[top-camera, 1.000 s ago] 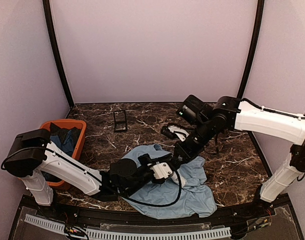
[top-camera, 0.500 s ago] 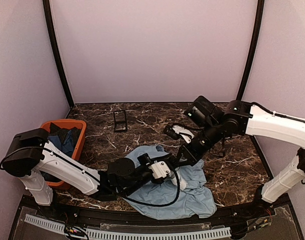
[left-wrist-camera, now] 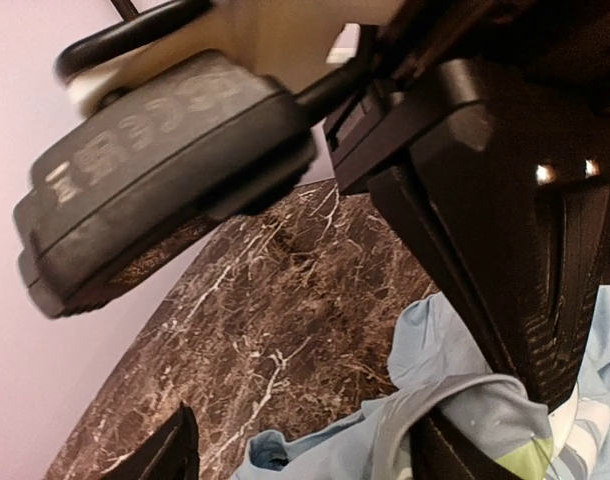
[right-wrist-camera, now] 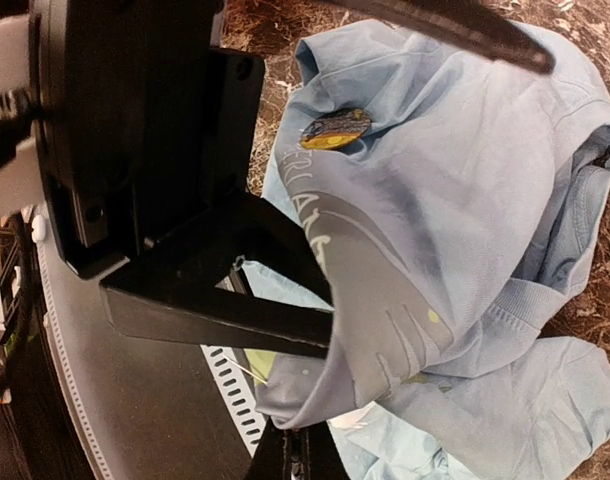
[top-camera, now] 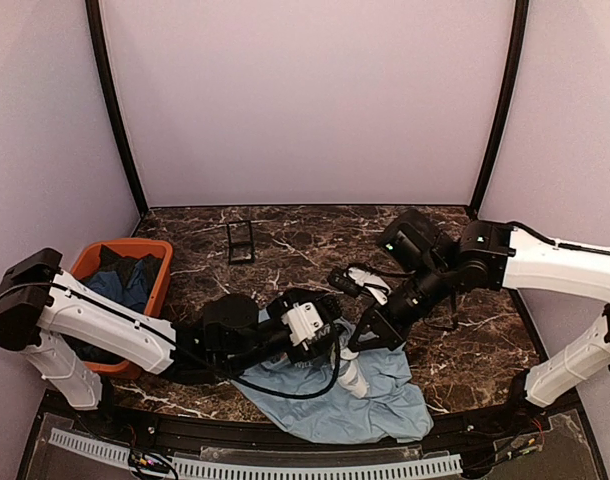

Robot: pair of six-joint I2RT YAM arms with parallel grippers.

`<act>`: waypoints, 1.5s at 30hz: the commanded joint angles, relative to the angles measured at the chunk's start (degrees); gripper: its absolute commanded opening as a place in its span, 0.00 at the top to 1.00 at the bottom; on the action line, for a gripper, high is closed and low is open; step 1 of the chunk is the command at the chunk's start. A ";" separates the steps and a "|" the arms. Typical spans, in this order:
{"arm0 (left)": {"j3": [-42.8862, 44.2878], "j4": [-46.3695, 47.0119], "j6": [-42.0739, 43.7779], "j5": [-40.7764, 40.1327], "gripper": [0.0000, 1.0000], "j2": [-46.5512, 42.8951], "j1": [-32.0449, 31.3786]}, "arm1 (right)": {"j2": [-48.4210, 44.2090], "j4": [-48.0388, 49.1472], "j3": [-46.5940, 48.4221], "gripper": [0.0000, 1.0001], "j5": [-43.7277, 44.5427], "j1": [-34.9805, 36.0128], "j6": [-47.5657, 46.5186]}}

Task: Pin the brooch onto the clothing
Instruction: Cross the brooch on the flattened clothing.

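Dark marble table with blue T-shirt, orange bin, black case

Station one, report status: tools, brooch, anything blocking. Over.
Left tool open over shirt. Right tool shut on shirt. Brooch sitting on shirt. No obstruction seen.

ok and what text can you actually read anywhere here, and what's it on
shirt: white letters along the fold beside the brooch, sideways and creased, not readable.
dark rounded housing: raised letters, too blurred to read.
top view: nothing legible.
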 commanded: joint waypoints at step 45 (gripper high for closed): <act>11.12 -34.00 -14.17 58.92 0.23 -3.90 13.48 | -2.44 7.35 -5.15 1.00 -8.35 0.07 -7.66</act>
